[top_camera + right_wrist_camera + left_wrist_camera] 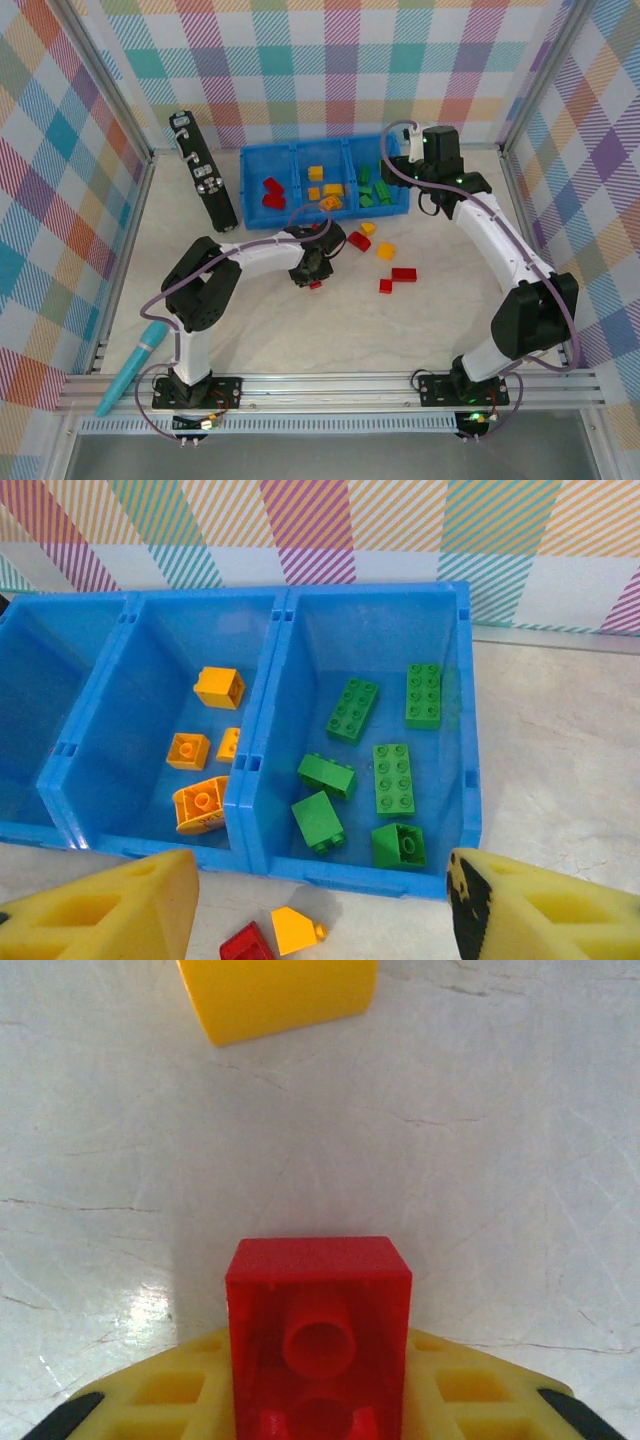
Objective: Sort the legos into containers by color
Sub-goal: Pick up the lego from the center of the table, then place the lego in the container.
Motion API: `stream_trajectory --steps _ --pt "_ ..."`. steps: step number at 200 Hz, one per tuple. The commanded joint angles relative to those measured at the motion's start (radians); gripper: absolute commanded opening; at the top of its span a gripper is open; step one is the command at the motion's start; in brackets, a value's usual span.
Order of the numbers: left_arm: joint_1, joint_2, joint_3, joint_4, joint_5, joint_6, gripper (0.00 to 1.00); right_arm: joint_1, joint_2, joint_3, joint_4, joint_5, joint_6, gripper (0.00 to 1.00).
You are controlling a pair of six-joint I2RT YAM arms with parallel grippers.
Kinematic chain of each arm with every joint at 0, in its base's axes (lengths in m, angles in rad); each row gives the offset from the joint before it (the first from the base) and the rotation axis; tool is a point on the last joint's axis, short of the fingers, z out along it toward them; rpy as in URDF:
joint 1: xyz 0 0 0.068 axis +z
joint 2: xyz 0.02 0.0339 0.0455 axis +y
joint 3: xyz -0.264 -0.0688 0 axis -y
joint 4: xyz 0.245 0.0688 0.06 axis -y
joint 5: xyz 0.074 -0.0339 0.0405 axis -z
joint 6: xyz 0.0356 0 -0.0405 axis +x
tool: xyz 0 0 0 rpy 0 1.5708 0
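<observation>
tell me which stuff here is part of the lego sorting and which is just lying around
Part of the job:
blue bin
green legos already in it
loose legos in front of it
red lego in the left claw

Just lying about:
teal tool
black panel

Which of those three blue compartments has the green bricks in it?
The rightmost compartment, with green bricks on its floor. The middle compartment holds yellow-orange bricks, the left compartment red bricks.
</observation>
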Motion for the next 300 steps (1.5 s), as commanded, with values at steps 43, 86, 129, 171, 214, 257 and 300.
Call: stream_trajectory --steps 43,86,129,171,214,257,300 --pt "0.052 -0.154 0.179 -0.35 -0.039 0.25 0.28 -0.044 -0.03 -0.108 -0.133 -0.289 0.125 0.69" --pt "0.238 -0.157 0.479 -0.432 -0.035 0.445 0.28 -0.044 -0.105 -0.289 -0.171 -0.228 0.163 0.69" --pt "0.352 -0.053 0.648 -0.378 -0.133 0.598 0.29 -0.044 -0.149 -0.393 -0.223 -0.169 0.184 0.69" --pt "0.402 0.059 0.672 -0.253 -0.129 0.616 0.29 -0.044 -0.176 -0.463 -0.288 -0.114 0.209 0.76" --pt "0.441 0.196 0.793 -0.206 -0.127 0.634 0.3 -0.044 -0.178 -0.507 -0.302 -0.103 0.23 0.85" --pt "0.477 0.302 0.857 -0.227 -0.113 0.635 0.31 -0.044 -0.137 -0.533 -0.277 -0.113 0.248 0.87" --pt "0.502 0.308 0.818 -0.197 -0.129 0.637 0.35 -0.043 -0.101 -0.555 -0.257 -0.135 0.266 0.87"
